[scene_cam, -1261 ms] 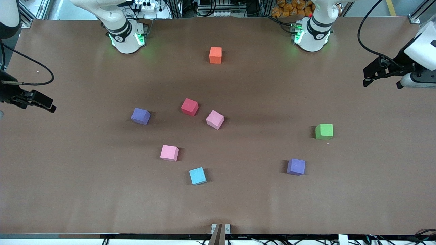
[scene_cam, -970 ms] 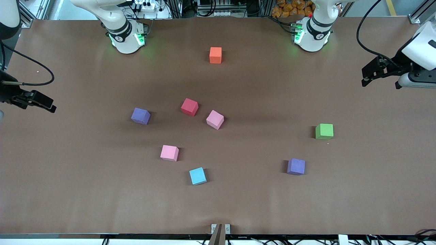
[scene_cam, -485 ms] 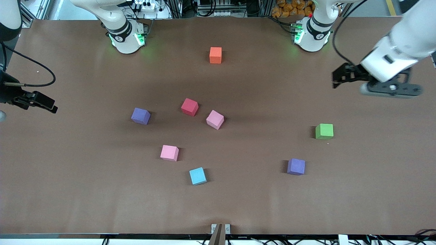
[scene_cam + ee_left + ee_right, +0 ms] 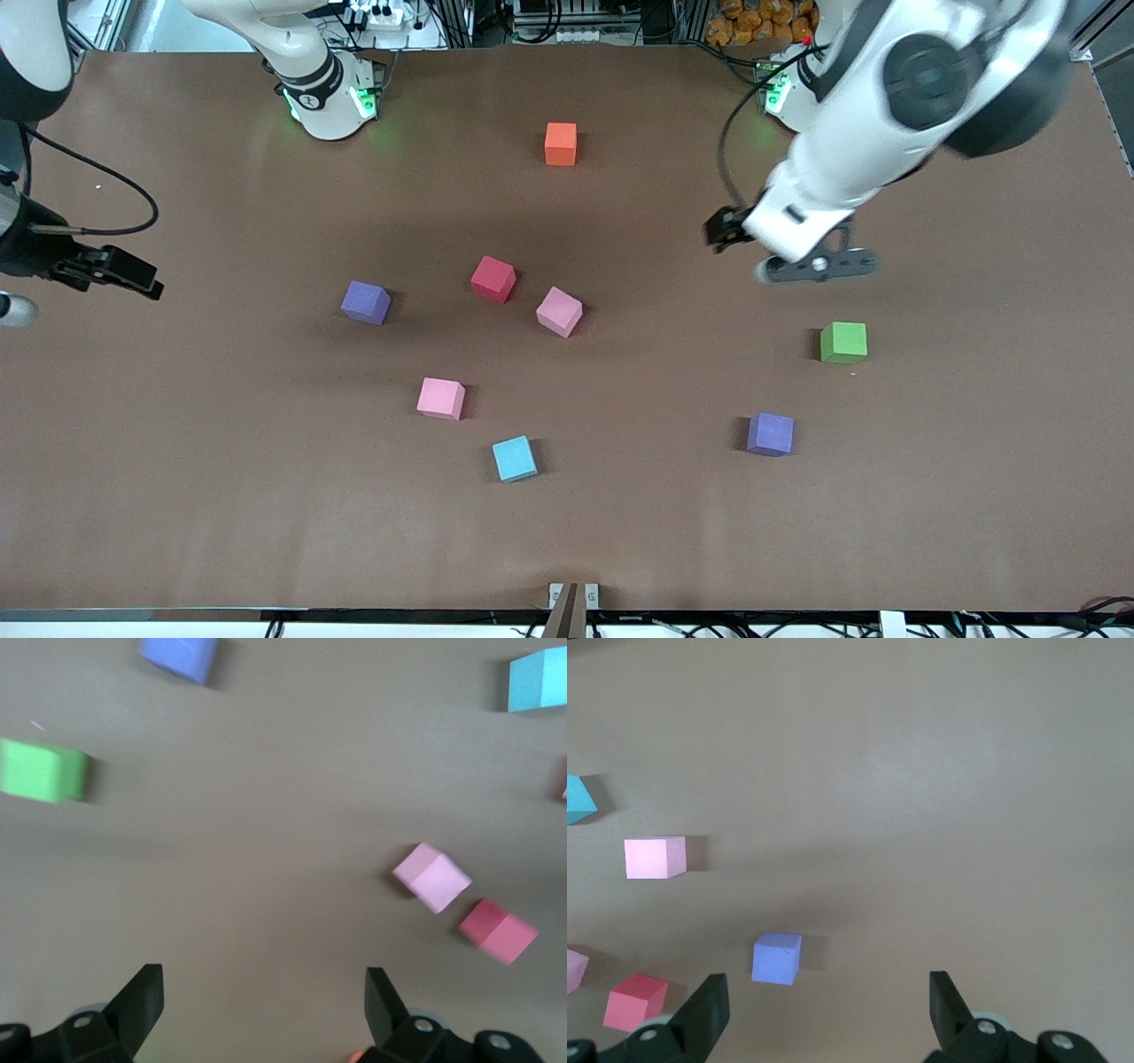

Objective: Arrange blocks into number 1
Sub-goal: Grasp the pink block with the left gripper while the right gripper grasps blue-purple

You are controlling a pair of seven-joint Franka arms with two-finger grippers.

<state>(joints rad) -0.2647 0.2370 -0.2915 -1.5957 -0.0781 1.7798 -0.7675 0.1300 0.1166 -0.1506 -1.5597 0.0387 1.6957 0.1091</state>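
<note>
The brown bench (image 4: 177,496) carries eight small matte cubes, all lying apart from one another. The orange cube (image 4: 560,143) sits near the edge where the arm bases stand, midway along it. About the middle lie the red cube (image 4: 493,278) and, just beside it, a tilted pink cube (image 4: 559,311). One purple cube (image 4: 365,302) lies toward the right arm's end. A second pink cube (image 4: 440,398) and the light blue cube (image 4: 514,458) lie nearer the camera's edge. Toward the left arm's end are the green cube (image 4: 842,342) and the second purple cube (image 4: 769,433).

The left gripper (image 4: 263,997) hangs over bare bench between the orange and green cubes, fingers spread wide, grasping nothing. The right gripper (image 4: 828,999) waits over the right arm's end edge, likewise released and empty. Nothing lies between either gripper and the cubes.
</note>
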